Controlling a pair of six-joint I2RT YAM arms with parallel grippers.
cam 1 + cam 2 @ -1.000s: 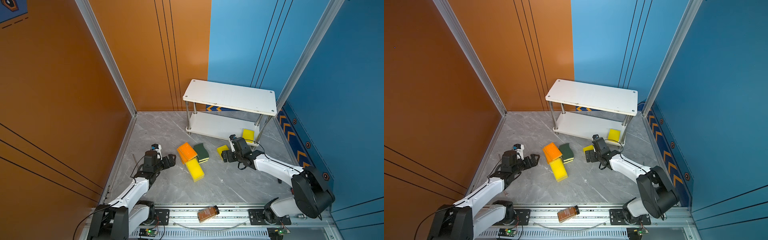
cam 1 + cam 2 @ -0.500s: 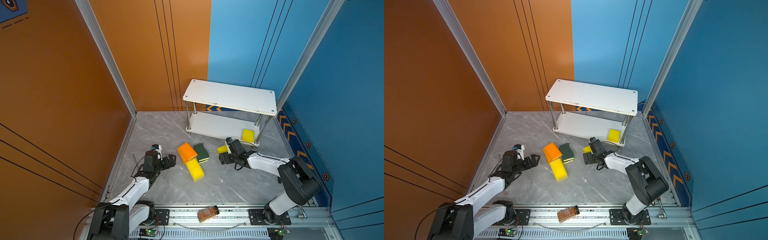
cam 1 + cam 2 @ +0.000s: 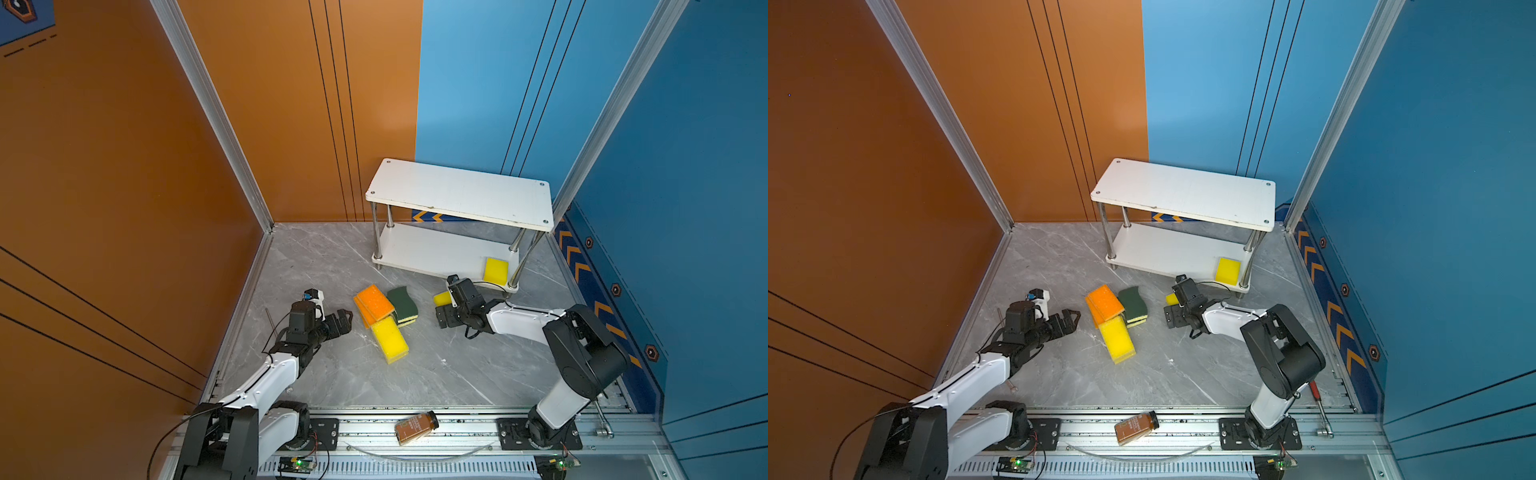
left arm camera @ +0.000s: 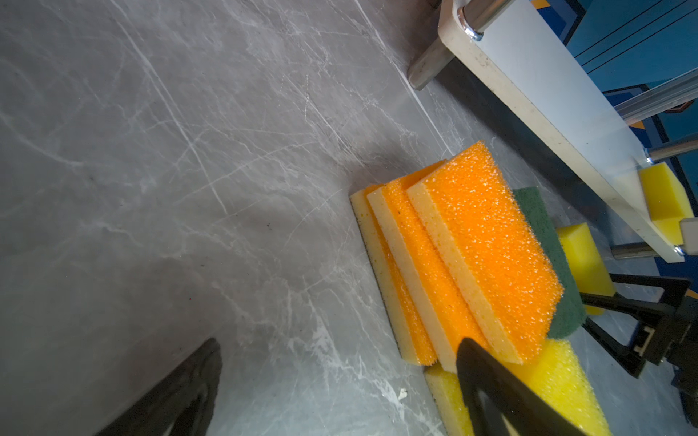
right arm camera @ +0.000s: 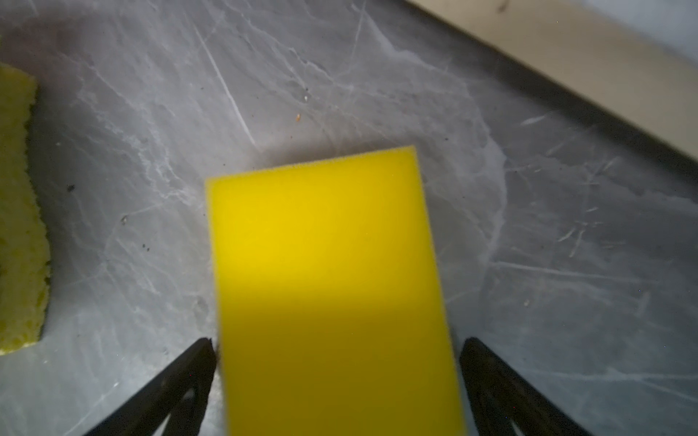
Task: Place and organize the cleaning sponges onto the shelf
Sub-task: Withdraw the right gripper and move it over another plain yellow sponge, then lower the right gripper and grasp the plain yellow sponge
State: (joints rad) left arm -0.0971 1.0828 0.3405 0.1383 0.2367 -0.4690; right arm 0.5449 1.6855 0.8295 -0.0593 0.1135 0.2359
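Counter: a grey marble-patterned counter carries the shelf and the loose sponges, between orange and blue walls.
Shelf: the small two-tier rack of white boards on shiny metal posts stands at the back, near the blue wall; its top board is bare.
Shelf contents: one plain yellow rectangular sponge lies flat on the lower board, at its right end, by the front post.
Right end effector: the right end effector is spread wide and low over the counter, just in front of the shelf's lower board.
Sponge at right end effector: a second plain yellow foam block sits between the fingers. One fingertip is almost at its edge, and a gap shows at the other.
Left end effector: the left end effector is spread wide and empty, pointing at the sponge pile from just beside it.
Pile, mid-counter: three orange-topped sponges with pale yellow bases overlap in a fan. Against them lies a wavy dark-green-topped sponge, and the orange ones lean onto coarse yellow blocks.
Bottle: a brown bottle with a black cap lies on its side on the front metal rail.
Writing: the bottle's label has print too small to read.
Wall markings: orange chevrons run along the dark blue strip at the base of the wall.
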